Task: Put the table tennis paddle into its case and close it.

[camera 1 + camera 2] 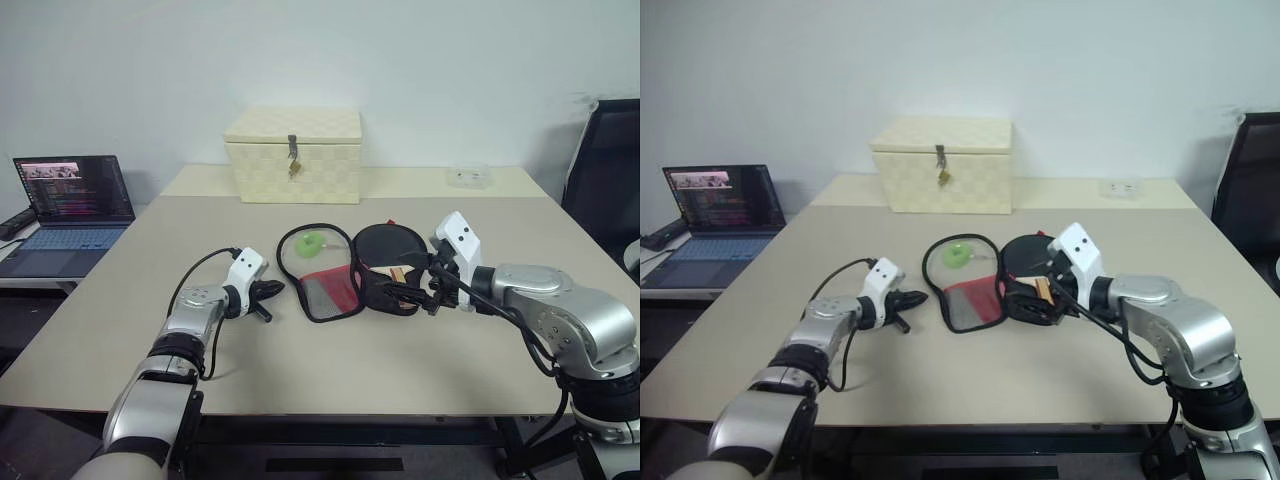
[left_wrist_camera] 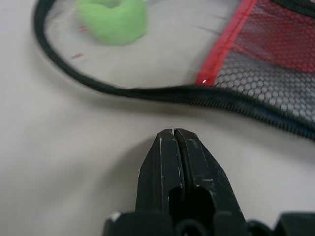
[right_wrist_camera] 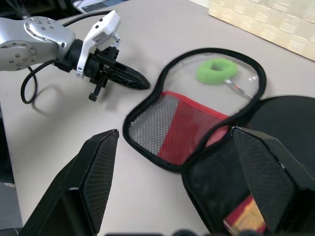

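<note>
The soft black-and-red paddle-shaped zip case lies spread open in the middle of the beige bench, its mesh-pocket flap with the fuzzy green ring charm folded out toward the robot's left. The table tennis paddle with its round black rubber face already rests in the right-hand half, wooden handle pointing toward the robot. So the loading looks done, and closing is the step in hand.

The left end effector sits low over the bench just beside the flap's zipper edge, its two black fingers pressed together on nothing. The right end effector hangs at the paddle half with fingers spread wide, holding nothing that I can see.

Next, I'd judge, the left one must part its fingers, catch the flap's rim and fold it over the paddle; then the zipper gets drawn round.
</note>
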Robot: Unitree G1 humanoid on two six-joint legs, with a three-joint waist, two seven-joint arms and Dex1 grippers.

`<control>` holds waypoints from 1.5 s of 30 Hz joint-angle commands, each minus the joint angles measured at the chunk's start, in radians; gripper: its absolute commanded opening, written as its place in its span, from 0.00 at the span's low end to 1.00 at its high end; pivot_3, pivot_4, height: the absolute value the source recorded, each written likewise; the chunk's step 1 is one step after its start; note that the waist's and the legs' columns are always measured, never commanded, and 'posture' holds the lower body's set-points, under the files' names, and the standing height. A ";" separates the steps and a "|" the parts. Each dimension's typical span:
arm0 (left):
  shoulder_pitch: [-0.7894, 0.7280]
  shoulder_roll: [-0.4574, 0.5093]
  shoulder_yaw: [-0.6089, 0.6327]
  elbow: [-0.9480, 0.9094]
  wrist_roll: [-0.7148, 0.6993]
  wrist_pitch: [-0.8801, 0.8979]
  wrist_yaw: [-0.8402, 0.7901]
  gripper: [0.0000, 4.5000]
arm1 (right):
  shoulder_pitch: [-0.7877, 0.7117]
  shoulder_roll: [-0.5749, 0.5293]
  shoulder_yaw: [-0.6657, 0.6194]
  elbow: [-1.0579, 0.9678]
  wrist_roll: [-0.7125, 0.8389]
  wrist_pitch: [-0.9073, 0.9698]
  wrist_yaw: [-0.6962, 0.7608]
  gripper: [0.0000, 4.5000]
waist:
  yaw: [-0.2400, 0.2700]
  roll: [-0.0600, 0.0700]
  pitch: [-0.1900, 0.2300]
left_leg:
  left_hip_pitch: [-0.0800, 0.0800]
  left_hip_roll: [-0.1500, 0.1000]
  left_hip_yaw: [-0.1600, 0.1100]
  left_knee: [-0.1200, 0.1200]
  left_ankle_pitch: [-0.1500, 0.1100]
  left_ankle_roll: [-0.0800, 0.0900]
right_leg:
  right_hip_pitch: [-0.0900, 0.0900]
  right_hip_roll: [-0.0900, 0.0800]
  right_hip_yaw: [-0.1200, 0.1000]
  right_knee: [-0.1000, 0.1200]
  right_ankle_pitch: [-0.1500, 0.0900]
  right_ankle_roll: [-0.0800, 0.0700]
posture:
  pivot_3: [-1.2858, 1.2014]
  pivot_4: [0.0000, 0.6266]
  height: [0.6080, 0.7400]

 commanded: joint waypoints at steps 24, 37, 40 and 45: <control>-0.411 -0.319 0.042 0.180 0.055 -0.071 0.083 0.01 | 0.030 -0.094 -0.140 -0.024 0.004 0.038 -0.095 0.89 | 0.000 -0.002 0.001 | -0.008 -0.002 -0.001 0.007 0.000 0.000 | -0.001 0.000 -0.005 0.000 0.000 0.002 | 0.52 0.24 1.00; -0.298 -0.222 0.108 0.086 -0.018 -0.134 -0.167 0.00 | -0.101 0.053 -0.045 0.367 -0.113 -0.089 -0.155 0.97 | -0.007 -0.001 0.001 | -0.007 -0.001 0.003 0.007 0.000 0.000 | -0.003 0.001 -0.001 0.002 0.000 0.001 | 0.52 0.24 1.00; -0.223 -0.155 0.129 -0.003 -0.062 -0.107 -0.259 0.00 | -0.159 0.102 -0.044 0.552 -0.160 -0.151 -0.184 0.99 | -0.010 -0.001 0.001 | -0.007 -0.001 0.004 0.007 0.000 0.000 | -0.005 0.001 0.000 0.002 0.000 0.001 | 0.52 0.24 1.00; -0.025 -0.047 0.153 -0.282 -0.125 0.002 -0.286 0.00 | -0.250 0.169 -0.059 0.884 -0.256 -0.311 -0.257 0.99 | -0.016 -0.001 0.001 | -0.008 0.000 0.003 0.007 0.000 0.000 | -0.009 0.000 0.002 0.005 0.000 0.001 | 0.52 0.24 1.00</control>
